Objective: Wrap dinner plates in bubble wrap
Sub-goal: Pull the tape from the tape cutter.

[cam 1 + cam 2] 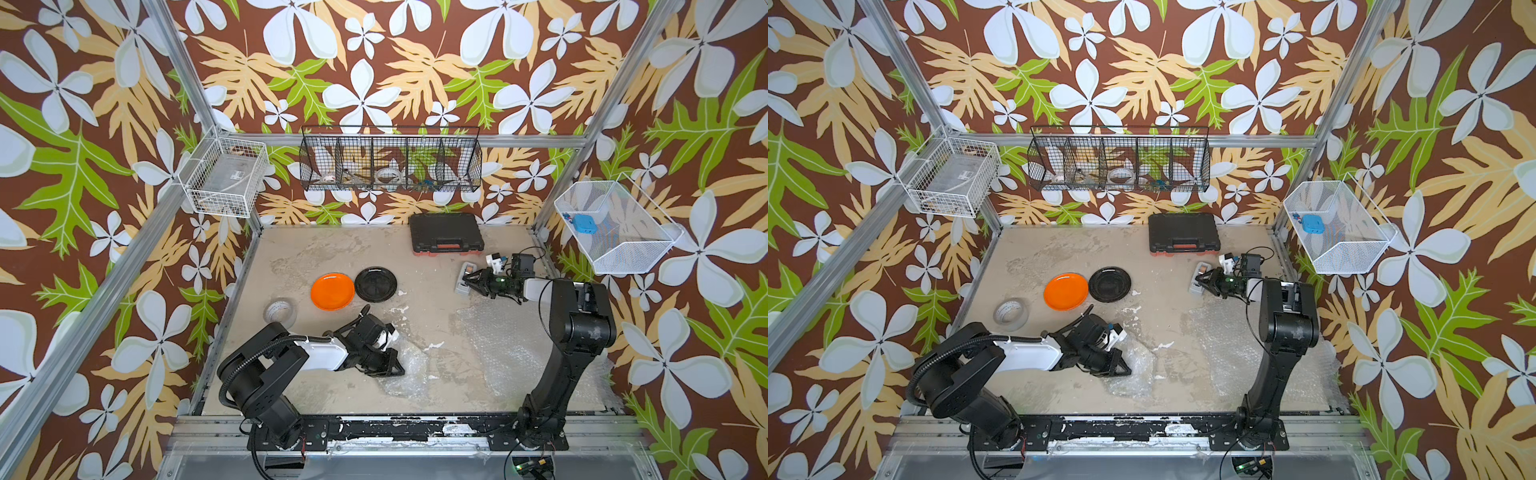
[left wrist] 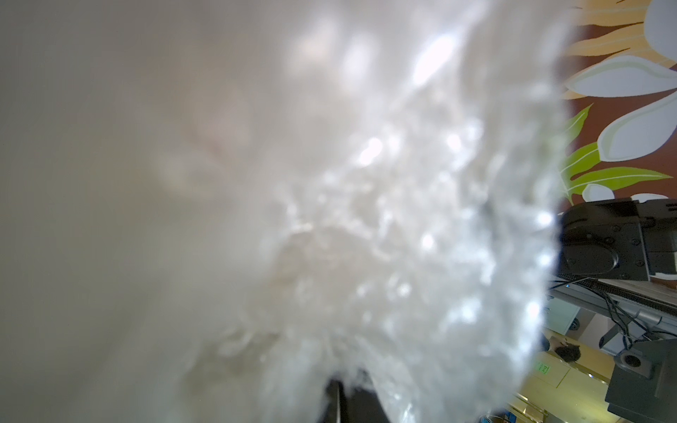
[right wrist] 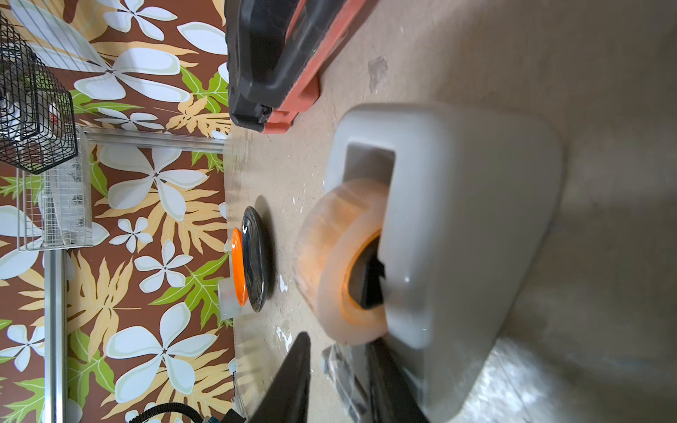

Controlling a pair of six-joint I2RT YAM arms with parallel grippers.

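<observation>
Pinching crumpled wrap (image 1: 409,370) at 6 o'clock on worktop (image 1: 332,249): left end effector (image 1: 392,368) clamped on it. Right end effector (image 3: 337,340) jaws apart at tape dispenser (image 3: 458,219), 2 o'clock. Orange plate (image 1: 332,291), black plate (image 1: 375,284) at 11 o'clock look glossy, breakable: take by rim. Wrap likely light, limp: grab an edge.

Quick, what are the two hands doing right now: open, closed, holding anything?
Left hand: closed on the bubble wrap.
Right hand: open, fingers apart beside the tape dispenser; no firm grip visible.
</observation>
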